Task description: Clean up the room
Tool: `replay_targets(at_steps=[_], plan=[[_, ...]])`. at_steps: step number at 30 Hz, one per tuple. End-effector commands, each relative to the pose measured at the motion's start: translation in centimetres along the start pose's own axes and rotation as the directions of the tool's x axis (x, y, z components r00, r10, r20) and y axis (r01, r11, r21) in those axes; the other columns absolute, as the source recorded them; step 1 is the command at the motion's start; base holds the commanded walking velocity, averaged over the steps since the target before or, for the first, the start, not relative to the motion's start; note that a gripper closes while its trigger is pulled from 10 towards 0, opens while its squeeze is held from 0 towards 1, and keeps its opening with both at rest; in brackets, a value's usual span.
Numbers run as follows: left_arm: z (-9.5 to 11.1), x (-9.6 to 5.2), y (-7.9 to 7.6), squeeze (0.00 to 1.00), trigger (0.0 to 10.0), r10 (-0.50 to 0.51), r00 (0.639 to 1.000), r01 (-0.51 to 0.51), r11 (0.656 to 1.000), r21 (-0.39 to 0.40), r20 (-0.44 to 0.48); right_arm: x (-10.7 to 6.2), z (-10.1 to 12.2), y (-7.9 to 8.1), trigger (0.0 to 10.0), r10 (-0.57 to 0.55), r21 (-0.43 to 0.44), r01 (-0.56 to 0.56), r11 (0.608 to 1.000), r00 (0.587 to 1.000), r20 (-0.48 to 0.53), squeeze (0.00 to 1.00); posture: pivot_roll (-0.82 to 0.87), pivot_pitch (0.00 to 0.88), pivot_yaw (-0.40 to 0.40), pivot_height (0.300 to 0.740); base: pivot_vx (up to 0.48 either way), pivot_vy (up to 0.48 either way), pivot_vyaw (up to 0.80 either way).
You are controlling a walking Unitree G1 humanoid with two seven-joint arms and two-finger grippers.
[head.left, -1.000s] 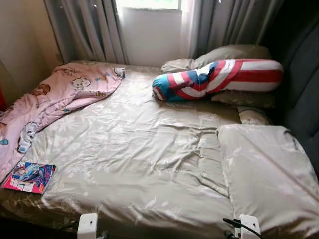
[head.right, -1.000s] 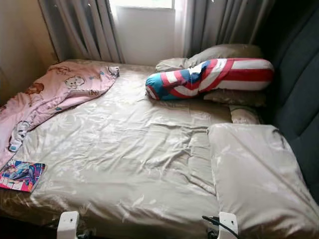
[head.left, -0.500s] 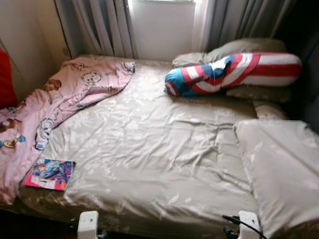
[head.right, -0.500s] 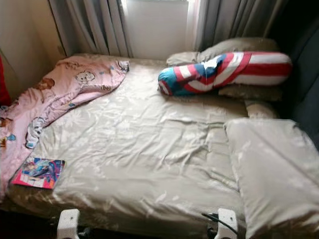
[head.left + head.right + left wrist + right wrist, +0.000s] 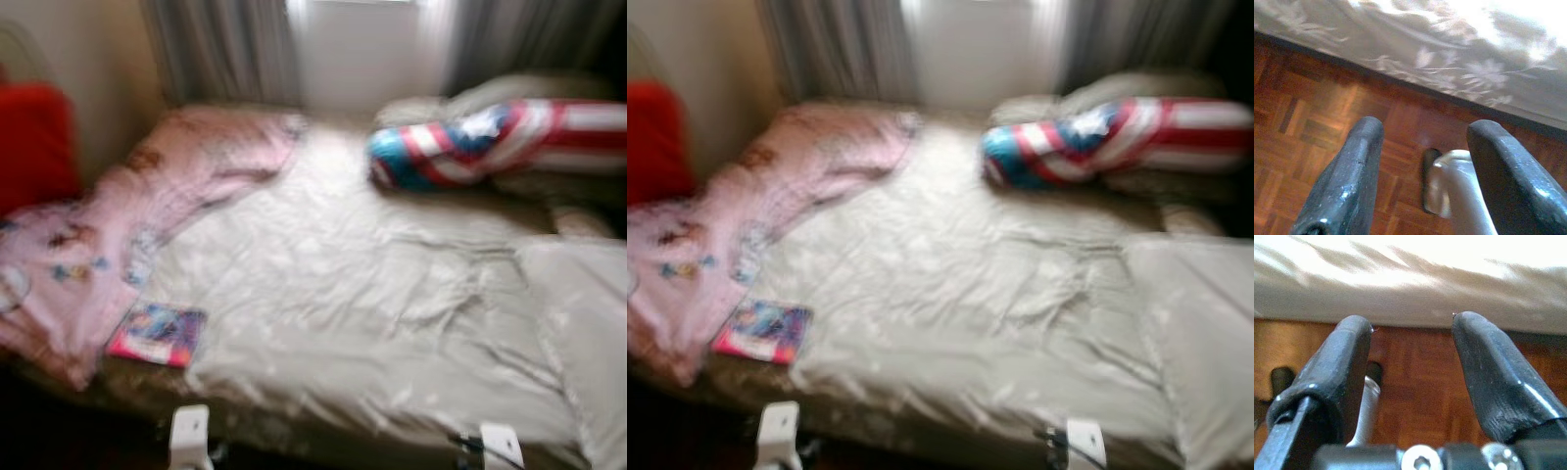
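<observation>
Camera swung left, blurred; red cushion [image 5: 34,142] now beside bed [image 5: 372,313]; wrist views: both grippers' fingers [image 5: 1347,181] [image 5: 1484,372] spread, empty, above parquet [image 5: 1298,127].

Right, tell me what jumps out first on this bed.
The red, white and blue striped bolster lies at the far right of the bed, near the curtains. A pink cartoon-print blanket is heaped along the left side, with a colourful book beside it near the front left edge.
</observation>
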State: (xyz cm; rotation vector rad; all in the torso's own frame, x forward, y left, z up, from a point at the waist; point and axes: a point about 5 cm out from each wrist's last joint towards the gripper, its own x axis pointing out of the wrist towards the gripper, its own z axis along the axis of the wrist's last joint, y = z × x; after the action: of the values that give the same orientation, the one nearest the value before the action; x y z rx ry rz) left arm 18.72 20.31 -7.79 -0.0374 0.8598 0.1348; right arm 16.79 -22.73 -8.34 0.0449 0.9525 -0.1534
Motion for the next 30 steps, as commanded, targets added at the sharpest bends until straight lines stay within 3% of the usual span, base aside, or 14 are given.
replay_targets(at_steps=[1,30], plan=[[0.0,-0.03,0.76,0.0,10.0,0.018,1.0,-0.018,1.0,0.007,-0.011,0.1,0.31,0.53,10.0,0.013,0.009,-0.013,1.0,1.0,0.015,0.0,0.08,0.0,-0.047,0.72,0.0,0.356,0.0],[0.0,-0.05,0.97,0.0,10.0,0.02,1.0,-0.02,1.0,0.016,-0.01,0.11,0.2,0.75,10.0,0.022,0.004,-0.022,1.0,1.0,0.011,0.0,0.09,0.0,-0.038,0.72,0.0,0.357,0.0]])
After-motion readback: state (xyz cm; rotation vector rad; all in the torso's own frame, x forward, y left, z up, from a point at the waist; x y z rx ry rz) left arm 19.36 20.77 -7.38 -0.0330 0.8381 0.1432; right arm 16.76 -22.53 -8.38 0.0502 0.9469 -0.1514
